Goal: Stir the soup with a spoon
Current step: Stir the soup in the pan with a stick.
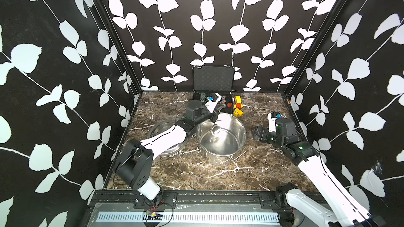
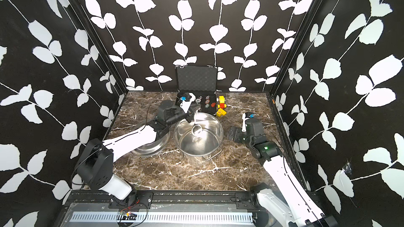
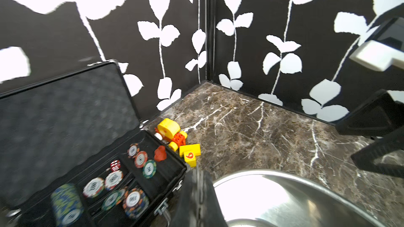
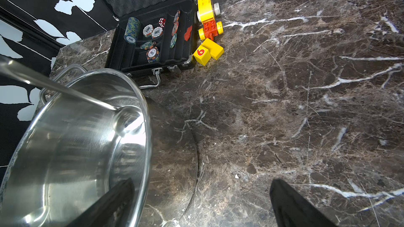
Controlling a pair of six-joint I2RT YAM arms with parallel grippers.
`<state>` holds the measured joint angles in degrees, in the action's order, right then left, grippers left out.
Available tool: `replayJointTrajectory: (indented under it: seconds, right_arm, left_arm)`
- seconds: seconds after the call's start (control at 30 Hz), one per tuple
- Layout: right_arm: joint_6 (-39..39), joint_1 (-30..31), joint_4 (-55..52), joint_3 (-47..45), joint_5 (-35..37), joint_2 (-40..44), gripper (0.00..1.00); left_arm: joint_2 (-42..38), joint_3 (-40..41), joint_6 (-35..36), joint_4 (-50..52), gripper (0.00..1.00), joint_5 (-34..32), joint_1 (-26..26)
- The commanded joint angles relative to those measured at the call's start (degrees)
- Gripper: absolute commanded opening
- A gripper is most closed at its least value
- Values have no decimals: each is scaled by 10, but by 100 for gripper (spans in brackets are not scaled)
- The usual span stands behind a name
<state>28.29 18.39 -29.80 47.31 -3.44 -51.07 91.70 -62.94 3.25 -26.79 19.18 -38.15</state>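
Observation:
The steel pot (image 1: 235,125) stands mid-table, and its inside shows bare metal with no soup visible. My left gripper (image 1: 213,117) hangs over the pot's far rim, shut on the upper end of the spoon's handle. The silver spoon (image 1: 215,130) slants down into the pot with its round bowl low inside, as the right wrist view also shows for the spoon (image 4: 127,119). In the left wrist view the handle (image 3: 197,172) is a thin strip between the closed fingers (image 3: 190,201). My right gripper (image 1: 256,133) hangs open above the table just right of the pot, with nothing in it.
A steel lid (image 1: 162,127) lies left of the pot, partly under the left arm. Behind the pot is an open black case (image 1: 213,79) holding poker chips. Yellow and red toy blocks (image 1: 237,105) sit beside the case. Patterned walls close three sides.

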Motion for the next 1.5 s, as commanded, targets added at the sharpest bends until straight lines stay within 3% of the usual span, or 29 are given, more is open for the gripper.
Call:
replayJointTrajectory:
  seconds: [0.0,0.33,0.67,0.9,1.03,1.3,1.47]
  right_arm:
    - [-3,2,7,12,1,4,99]
    - [-4,3,3,7,10,12,99]
    - [-3,2,12,-4,9,12,99]
    - [-1,2,25,-13,6,12,99]
    - [2,2,31,-16,4,8,99]
    - [2,2,34,-17,2,9,99]
    - [7,2,44,-22,-2,5,99]
  left_arm:
    - [15,-49,17,16,0,43,-16]
    - [67,-117,57,43,0,68,-101]
    - [49,-85,60,11,0,139,-134]
    - [-8,-40,80,40,0,143,-163]
    - [-45,-17,112,89,0,129,-180]
    - [-137,72,99,104,0,97,-183]
    - [-193,138,79,61,0,21,-176]
